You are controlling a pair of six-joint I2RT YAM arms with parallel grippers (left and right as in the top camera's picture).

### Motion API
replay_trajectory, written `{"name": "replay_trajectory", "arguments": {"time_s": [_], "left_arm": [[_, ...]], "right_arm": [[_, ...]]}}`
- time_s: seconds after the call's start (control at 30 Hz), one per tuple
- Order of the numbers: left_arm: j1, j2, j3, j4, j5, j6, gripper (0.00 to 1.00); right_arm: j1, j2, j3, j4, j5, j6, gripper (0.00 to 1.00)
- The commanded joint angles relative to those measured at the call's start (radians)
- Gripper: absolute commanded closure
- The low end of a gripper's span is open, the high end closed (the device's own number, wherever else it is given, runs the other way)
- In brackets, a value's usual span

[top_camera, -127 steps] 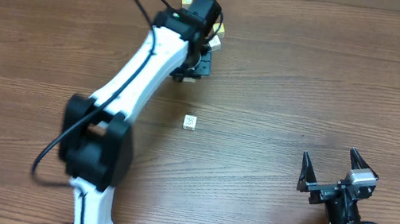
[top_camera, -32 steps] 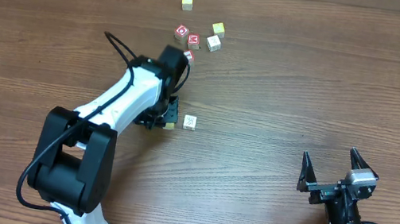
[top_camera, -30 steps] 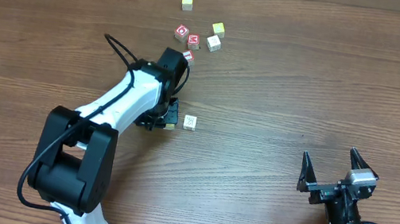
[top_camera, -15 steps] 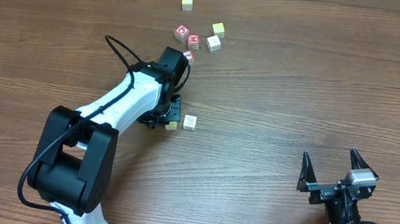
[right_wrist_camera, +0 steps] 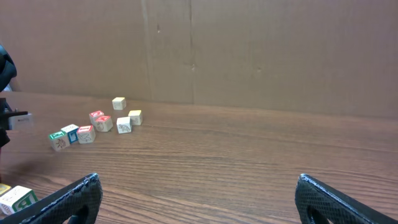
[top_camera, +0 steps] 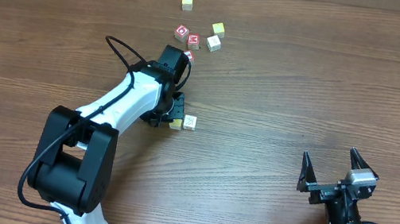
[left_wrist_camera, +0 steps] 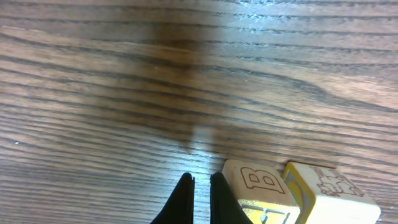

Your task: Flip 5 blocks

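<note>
Lying side by side near the middle of the table (top_camera: 309, 81) and touching each other, two of the blocks are being worked: a cream block lettered B (left_wrist_camera: 252, 186) and, on its right, a yellow-edged block (left_wrist_camera: 323, 194). The left gripper (left_wrist_camera: 200, 180) is being held closed with nothing between its jaws. Its tips are low over the wood, just beside the B block's left face. Probably they are being used as a pusher to slide that block to the right, not as a clamp. The other cubes (top_camera: 212, 43) are being left in a loose cluster on the far side, well apart. The right gripper (top_camera: 330, 158) is being held wide open and empty at the near right, apparently parked out of the way.
</note>
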Motion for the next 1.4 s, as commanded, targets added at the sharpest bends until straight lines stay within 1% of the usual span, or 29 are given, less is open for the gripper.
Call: {"name": "replay_trajectory", "arguments": {"time_s": [0.0, 0.37, 0.53, 0.83, 1.17, 1.27, 1.37], "left_arm": [[0.009, 0.006, -0.003, 0.005, 0.038, -0.011, 0.96], [0.009, 0.006, -0.003, 0.014, 0.058, -0.043, 0.96], [0.010, 0.006, -0.003, 0.010, 0.108, -0.047, 0.96], [0.010, 0.006, -0.003, -0.033, 0.108, -0.086, 0.96], [0.013, 0.005, 0.013, -0.040, 0.088, -0.085, 0.96], [0.018, 0.004, 0.050, -0.068, 0.073, -0.085, 0.96], [0.018, 0.004, 0.087, -0.140, 0.071, -0.082, 0.96]], "right_arm": [[-0.003, -0.006, -0.010, 0.003, -0.002, -0.004, 0.00], [-0.003, -0.006, -0.010, 0.003, -0.002, -0.004, 0.00], [-0.003, -0.006, -0.010, 0.003, -0.002, -0.004, 0.00], [-0.003, -0.006, -0.010, 0.003, -0.002, -0.004, 0.00], [-0.003, -0.006, -0.010, 0.003, -0.002, -0.004, 0.00], [-0.003, -0.006, -0.010, 0.003, -0.002, -0.004, 0.00], [-0.003, -0.006, -0.010, 0.003, -0.002, -0.004, 0.00]]}}
